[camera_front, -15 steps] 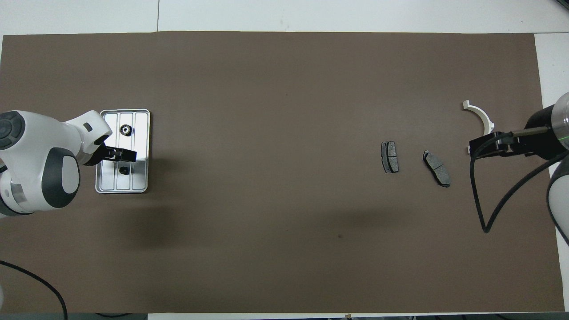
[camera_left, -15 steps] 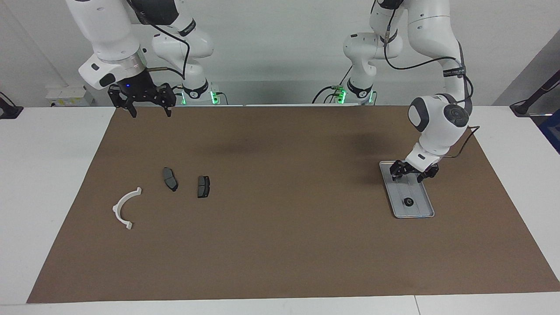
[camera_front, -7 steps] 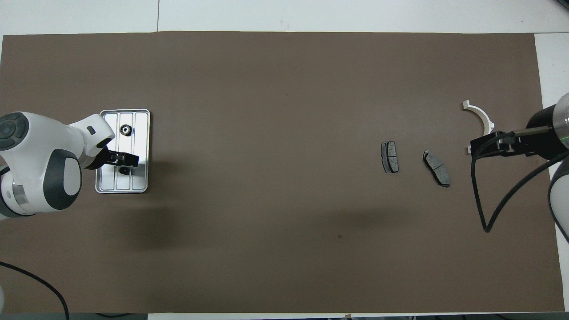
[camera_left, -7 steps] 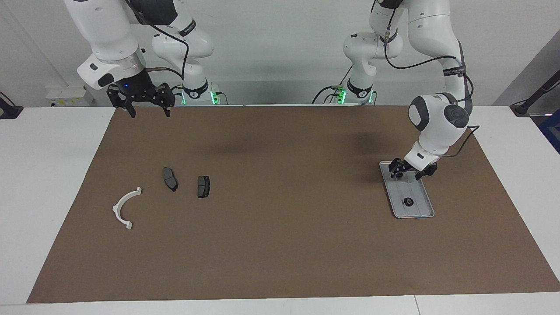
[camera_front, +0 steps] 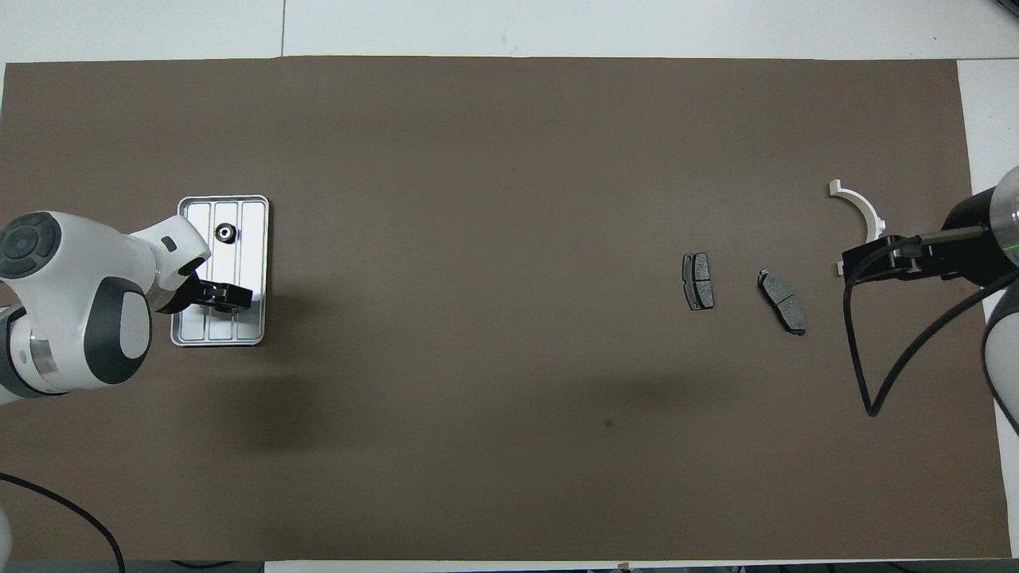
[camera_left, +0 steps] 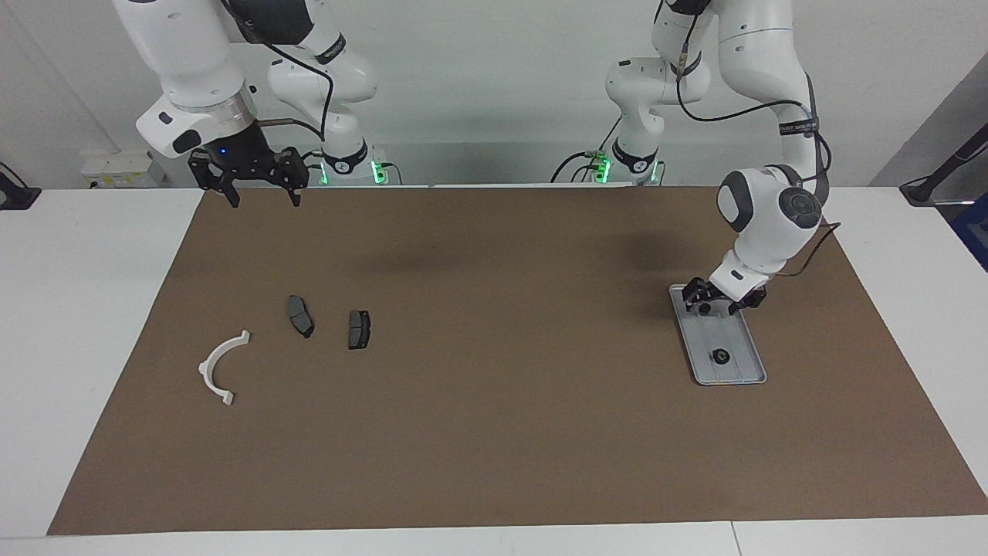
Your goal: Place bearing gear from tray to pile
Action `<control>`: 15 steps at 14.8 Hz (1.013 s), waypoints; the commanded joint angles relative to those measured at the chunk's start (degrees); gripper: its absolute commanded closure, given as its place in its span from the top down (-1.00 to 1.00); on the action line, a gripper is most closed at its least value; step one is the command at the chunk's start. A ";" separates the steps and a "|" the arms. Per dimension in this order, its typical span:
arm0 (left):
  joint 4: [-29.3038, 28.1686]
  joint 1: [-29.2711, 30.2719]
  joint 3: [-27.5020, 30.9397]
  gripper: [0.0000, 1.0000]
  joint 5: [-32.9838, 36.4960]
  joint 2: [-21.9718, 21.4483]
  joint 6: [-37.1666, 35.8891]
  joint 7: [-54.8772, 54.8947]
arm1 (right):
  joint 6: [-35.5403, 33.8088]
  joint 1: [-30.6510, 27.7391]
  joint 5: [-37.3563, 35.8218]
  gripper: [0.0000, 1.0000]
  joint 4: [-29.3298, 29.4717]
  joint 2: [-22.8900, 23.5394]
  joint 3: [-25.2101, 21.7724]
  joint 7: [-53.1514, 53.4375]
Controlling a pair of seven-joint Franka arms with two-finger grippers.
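I see the left gripper (camera_left: 720, 303) with fingers released over the tray (camera_left: 737, 363), the bearing gear (camera_left: 720, 356) lying just ahead of them, while the right gripper (camera_left: 260, 191) waits released.

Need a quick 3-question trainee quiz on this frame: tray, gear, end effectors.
1. True or false: the bearing gear lies in the tray, at the end farther from the robots.
2. Which end effector is over the tray? A: left. B: right. C: neither.
3. How many brake pads lie on the mat?

Key
1. True.
2. A: the left end effector is open over the tray's end nearer the robots. The right end effector hovers open over the mat's edge at its own end.
3. Two.
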 commanded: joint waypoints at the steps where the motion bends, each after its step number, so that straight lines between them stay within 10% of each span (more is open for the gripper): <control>1: -4.61 -0.26 0.25 0.98 -0.22 -2.73 4.03 0.46 | 1.05 -0.74 1.93 1.00 -0.82 -0.46 -0.03 -1.85; 10: -4.79 -0.34 0.16 0.86 -0.22 -2.82 4.13 -0.86 | 1.05 -0.74 1.93 1.00 -0.91 -0.54 -0.03 -1.85; 11: -4.79 -0.34 0.25 0.61 -0.22 -2.73 4.13 -0.95 | 1.05 -0.74 1.93 1.00 -0.91 -0.54 -0.03 -1.85; 13: -4.53 -0.43 0.25 -0.77 -0.22 -2.73 4.13 -1.12 | 1.05 -0.74 1.93 1.00 -0.91 -0.54 -0.03 -1.85; 15: -4.09 -0.52 0.25 -0.88 -0.22 -2.73 4.13 -1.03 | 1.05 -0.74 1.93 1.00 -0.91 -0.54 -0.03 -1.85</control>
